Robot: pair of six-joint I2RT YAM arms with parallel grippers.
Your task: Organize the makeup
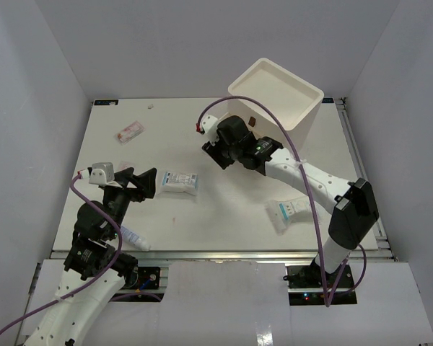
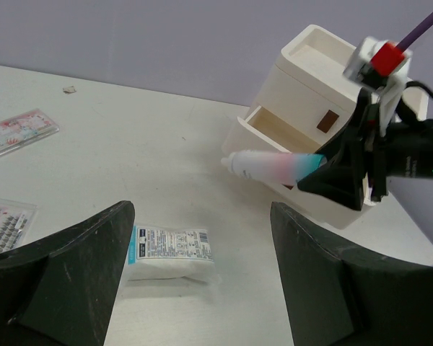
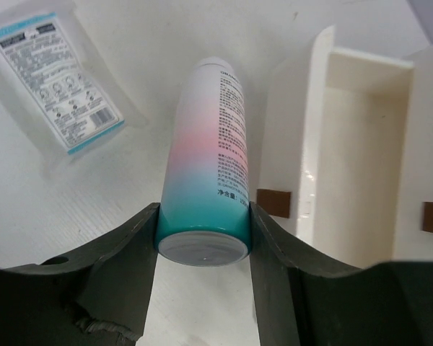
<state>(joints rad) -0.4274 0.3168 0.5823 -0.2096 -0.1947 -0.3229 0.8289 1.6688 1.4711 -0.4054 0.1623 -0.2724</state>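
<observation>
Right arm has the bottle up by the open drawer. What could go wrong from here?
1. The jaws of the right gripper pinch the bottle only at its teal end, so the long body could pivot or slip.
2. The bottle sits outside the open drawer, beside its front. Moving across, it may hit that front and shove the white box.

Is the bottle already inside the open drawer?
No, the right end effector grips the bottle by its teal end, outside the drawer, beside its front.
</observation>
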